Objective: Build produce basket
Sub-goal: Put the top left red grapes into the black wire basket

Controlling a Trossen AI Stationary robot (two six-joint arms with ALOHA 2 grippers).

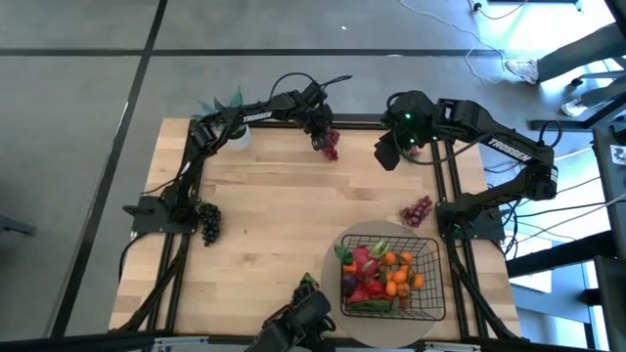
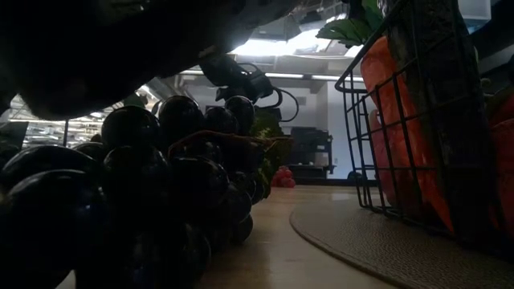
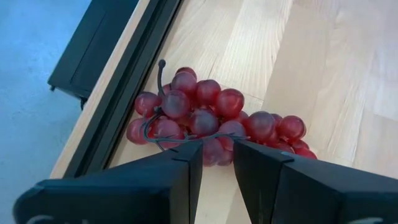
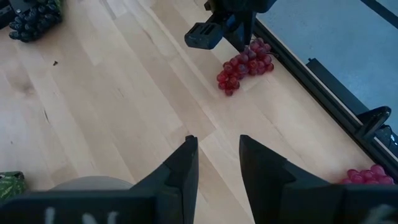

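Note:
A bunch of red grapes (image 3: 211, 118) (image 1: 331, 147) lies on the wooden table close to its far edge rail. My left gripper (image 3: 217, 152) (image 1: 321, 129) is just above it, its fingers part open over the bunch's near side. My right gripper (image 4: 219, 146) (image 1: 389, 154) hangs open and higher up, to the right of the bunch, with nothing between its fingers. The black wire basket (image 1: 437, 264) stands on a round beige mat (image 1: 331, 272) at the near right. It holds tangerines, a carrot, red and pink pieces. My left gripper has a grape on the edge of the red bunch (image 3: 214, 151) below its two fingertips, next to the dark wire stem (image 3: 180, 140). The fingers slant down from the table's left. The bunch lies on its side on the table.
Red grapes (image 1: 418, 210) lie just beyond the basket. Dark grapes (image 1: 208, 220) sit by the left arm's base. Another dark bunch (image 2: 161, 177) fills the low view near the front edge. A green plant (image 1: 220, 103) stands at the far left corner. The table's middle is bare wood.

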